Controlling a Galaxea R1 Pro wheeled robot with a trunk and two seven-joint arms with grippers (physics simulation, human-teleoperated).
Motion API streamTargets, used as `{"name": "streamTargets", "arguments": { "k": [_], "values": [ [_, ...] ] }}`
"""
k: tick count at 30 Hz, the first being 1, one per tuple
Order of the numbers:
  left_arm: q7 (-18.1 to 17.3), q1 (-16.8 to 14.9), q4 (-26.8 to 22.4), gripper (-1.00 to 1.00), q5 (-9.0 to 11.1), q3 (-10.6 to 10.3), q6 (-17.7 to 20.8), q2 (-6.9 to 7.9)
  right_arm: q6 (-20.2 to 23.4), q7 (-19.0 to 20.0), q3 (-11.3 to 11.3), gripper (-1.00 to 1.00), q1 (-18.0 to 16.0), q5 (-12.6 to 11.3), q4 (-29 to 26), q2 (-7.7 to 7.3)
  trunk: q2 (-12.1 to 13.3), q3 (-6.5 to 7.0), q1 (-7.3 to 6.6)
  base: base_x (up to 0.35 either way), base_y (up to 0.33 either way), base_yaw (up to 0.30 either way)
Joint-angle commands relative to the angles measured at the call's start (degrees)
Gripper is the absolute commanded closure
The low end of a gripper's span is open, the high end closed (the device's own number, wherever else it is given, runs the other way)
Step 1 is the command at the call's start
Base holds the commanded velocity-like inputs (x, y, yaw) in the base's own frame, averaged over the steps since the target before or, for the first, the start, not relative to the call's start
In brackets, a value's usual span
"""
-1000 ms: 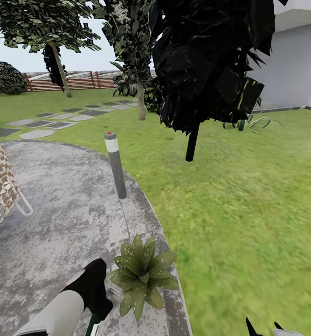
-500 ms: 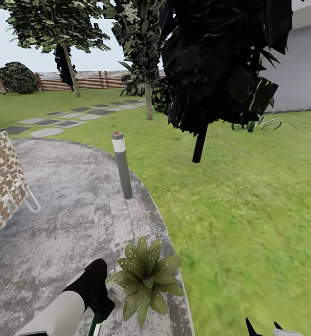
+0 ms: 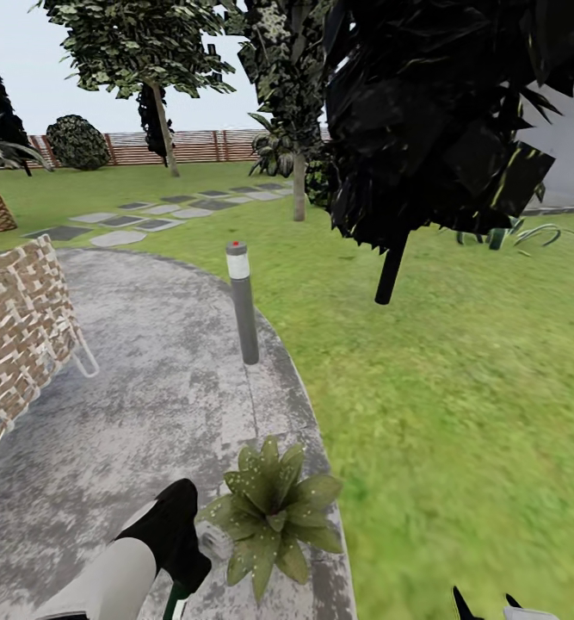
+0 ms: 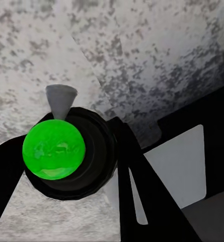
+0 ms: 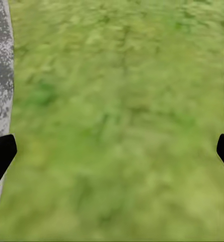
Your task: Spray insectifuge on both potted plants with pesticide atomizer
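View panned left; potted plant (image 3: 274,517) near left hand (image 3: 182,575).

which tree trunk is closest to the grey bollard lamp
The thin black trunk under the dark foliage, on the lawn right of the bollard lamp. The pale trunks stand farther back, nearer the fence.

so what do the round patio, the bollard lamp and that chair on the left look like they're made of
Round patio: looks like weathered concrete or stone, matte grey with dark mottling and a thin seam line.
Bollard lamp: probably painted metal, a smooth plain grey post with a whitish band and a red cap.
Chair: seat seems woven wicker or strapping in a brown and cream basket weave, on a pale tube frame, possibly metal.
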Motion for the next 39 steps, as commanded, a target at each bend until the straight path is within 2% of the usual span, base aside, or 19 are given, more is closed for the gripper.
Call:
{"name": "streamTargets", "arguments": {
  "k": [1,12,31,39],
  "values": [
    [-0.46,-0.02,-0.27,1.0,-0.64,0.47,0.26,-0.11,-0.22,0.44,-0.48,-1.0,-0.1,0.25,0.03,0.0,-0.02,-0.05,-0.01,0.0,-0.272,0.003],
    [-0.43,-0.02,-0.32,1.0,-0.66,0.5,0.34,-0.13,-0.22,0.44,-0.48,-1.0,-0.1,0.25,0.03,0.0,-0.02,-0.05,-0.01,-0.04,-0.271,0.007],
    [-0.43,-0.02,-0.55,1.0,-0.64,0.6,0.35,-0.17,-0.22,0.44,-0.46,-1.0,-0.1,0.25,0.03,0.0,-0.02,-0.05,-0.01,-0.022,-0.27,0.265],
    [-0.38,-0.02,-0.61,1.0,-0.64,0.67,0.35,-0.14,-0.22,0.44,-0.49,-1.0,-0.1,0.25,0.03,-0.21,-0.02,-0.05,-0.01,-0.036,-0.272,0.033]
  ]
}}
